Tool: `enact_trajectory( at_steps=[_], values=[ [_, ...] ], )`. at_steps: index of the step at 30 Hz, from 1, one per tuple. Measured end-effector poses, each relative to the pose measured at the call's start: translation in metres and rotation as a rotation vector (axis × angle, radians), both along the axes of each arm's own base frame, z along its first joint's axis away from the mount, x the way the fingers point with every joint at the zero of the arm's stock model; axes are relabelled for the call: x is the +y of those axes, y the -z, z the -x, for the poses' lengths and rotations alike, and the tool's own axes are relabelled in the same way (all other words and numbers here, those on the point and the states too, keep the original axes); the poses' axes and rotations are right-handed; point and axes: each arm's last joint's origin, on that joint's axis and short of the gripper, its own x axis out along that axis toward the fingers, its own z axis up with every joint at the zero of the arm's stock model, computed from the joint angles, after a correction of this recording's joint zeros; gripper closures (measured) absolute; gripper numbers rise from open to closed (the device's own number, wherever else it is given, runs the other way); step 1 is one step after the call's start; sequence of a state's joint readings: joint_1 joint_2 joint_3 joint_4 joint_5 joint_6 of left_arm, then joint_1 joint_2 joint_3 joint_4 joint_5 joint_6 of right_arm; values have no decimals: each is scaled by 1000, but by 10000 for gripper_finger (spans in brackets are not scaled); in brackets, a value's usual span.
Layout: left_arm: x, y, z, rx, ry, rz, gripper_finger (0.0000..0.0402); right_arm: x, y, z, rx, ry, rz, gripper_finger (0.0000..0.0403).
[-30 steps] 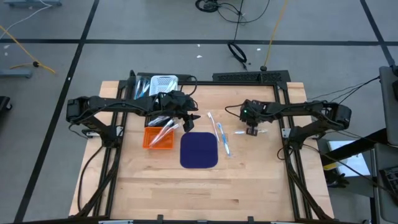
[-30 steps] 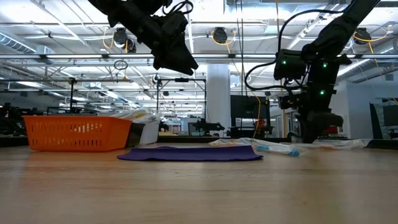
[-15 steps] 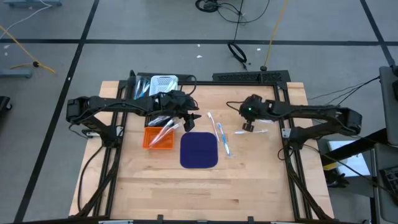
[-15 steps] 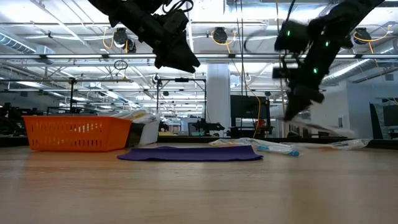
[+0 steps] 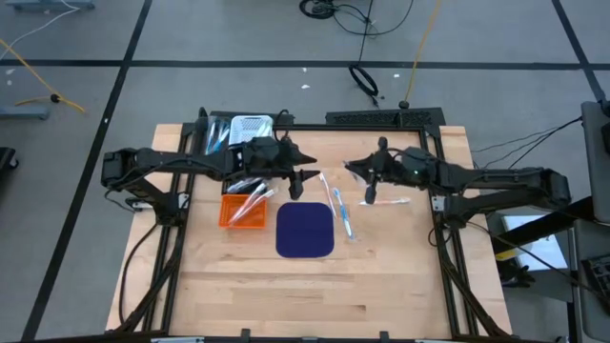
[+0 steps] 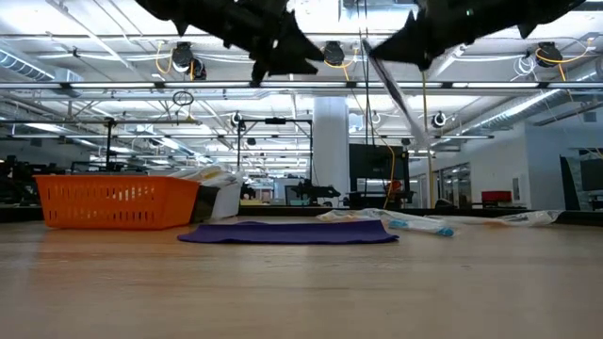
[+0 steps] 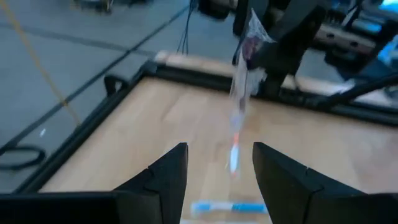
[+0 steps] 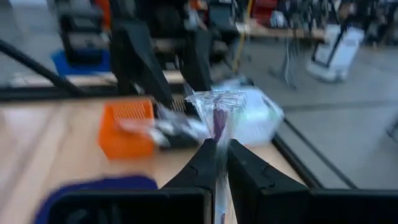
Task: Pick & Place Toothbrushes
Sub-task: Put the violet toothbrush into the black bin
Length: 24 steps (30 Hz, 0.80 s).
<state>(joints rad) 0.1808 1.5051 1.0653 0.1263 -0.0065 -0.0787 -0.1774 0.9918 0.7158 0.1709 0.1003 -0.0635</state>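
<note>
My right gripper [image 5: 353, 169] [image 8: 217, 155] hangs high over the table's far middle, pointing level toward the left arm, and is shut on a clear-wrapped toothbrush [image 5: 371, 192] [image 6: 400, 94]. My left gripper [image 5: 307, 171] [image 7: 217, 171] hovers open opposite it, above the dark blue mat's far edge, holding nothing. Several wrapped toothbrushes lie in the orange basket [image 5: 242, 211]. Others [image 5: 335, 204] lie flat on the wood right of the dark blue mat [image 5: 305, 231], and one more toothbrush [image 5: 396, 200] lies farther right. My right gripper pinches the wrapped toothbrush near its upper end [image 8: 216, 134] between the two fingers. The wrapper's crinkled end [image 8: 214, 102] sticks out past the fingertips. The fingers come in level from the table's right. The toothbrush hangs slanting below them [image 7: 236, 118], clear of the table.
A clear-white basket [image 5: 251, 127] stands at the table's far edge behind the left arm. The dark frame rails [image 5: 386, 118] run along the far and side edges. Bare wood [image 5: 315, 295] spreads over the near half of the table.
My right gripper has risen from the table right of the mat and tipped from pointing down to level, swinging toward the left arm. The toothbrush came up with it, lifted clear and hanging. My left gripper has tipped upward a little.
</note>
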Motion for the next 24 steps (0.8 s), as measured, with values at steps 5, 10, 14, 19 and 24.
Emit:
enact_trajectory(
  at_steps=[5, 10, 14, 19, 24],
  values=[
    [-14, -8, -5, -84, 51, -47, 220, 12, -14, -7, -161, -55, 14, 391],
    [-26, -15, -7, -152, 92, -70, 220, 22, -26, -9, -292, -98, 36, 391],
    [-35, -18, -10, -192, 119, -105, 220, 29, -31, -11, -354, -129, 45, 391],
    [-40, -12, -23, -271, 131, -118, 220, 34, -31, -17, -401, -153, 60, 391],
    [-41, 4, -37, -311, 135, -121, 220, 35, -26, -22, -380, -158, 64, 391]
  ],
)
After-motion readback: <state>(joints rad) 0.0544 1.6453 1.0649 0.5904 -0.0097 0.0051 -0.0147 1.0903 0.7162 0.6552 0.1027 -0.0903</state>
